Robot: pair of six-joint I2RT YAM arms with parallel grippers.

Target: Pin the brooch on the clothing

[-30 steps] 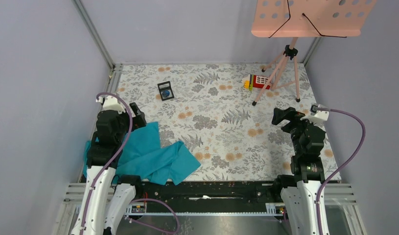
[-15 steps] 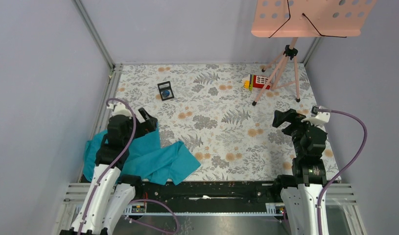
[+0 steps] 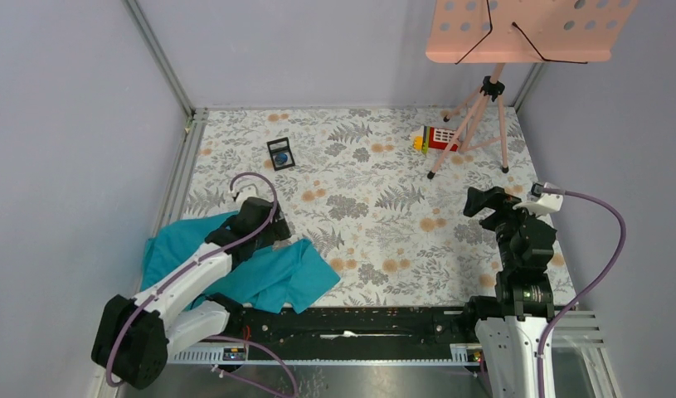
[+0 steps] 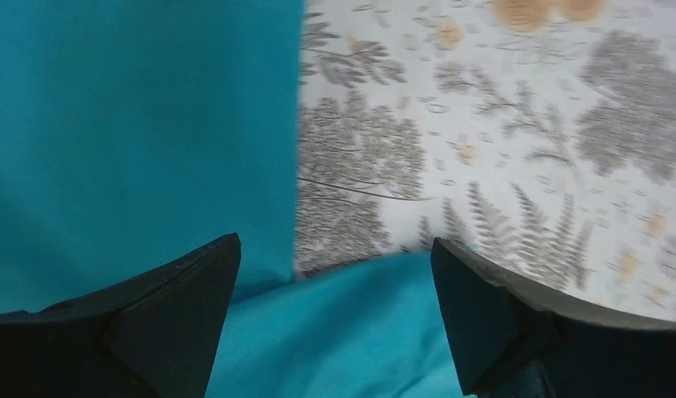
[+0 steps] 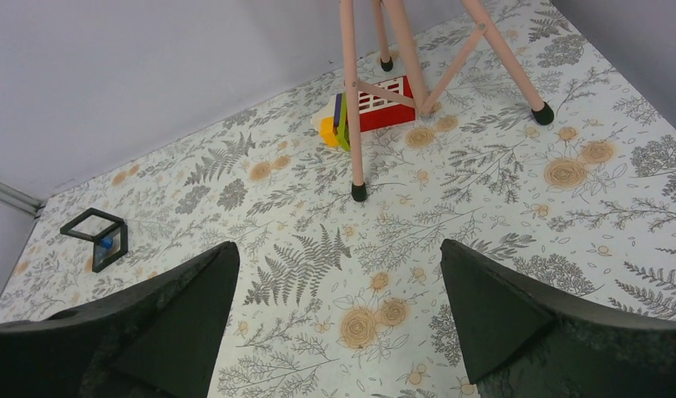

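While left tool (image 4: 333, 249) hangs parted over T-shirt (image 3: 294, 274) | long axis: left-right

Brooch (image 3: 280, 156): tiny dark-blue round disc, sits inside a small black sq. frame (image 3: 279, 144), left-centre of table, nearer far edge. Clothing (image 3: 272, 278): teal T-shirt, rumpled & folded over itself, at near-left corner, well apart from brooch.

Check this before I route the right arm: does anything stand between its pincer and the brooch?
Nothing lies on the tablecloth between the right pincer and the brooch. A foot of the music stand stands close beside that line, and the brooch sits inside a black frame.
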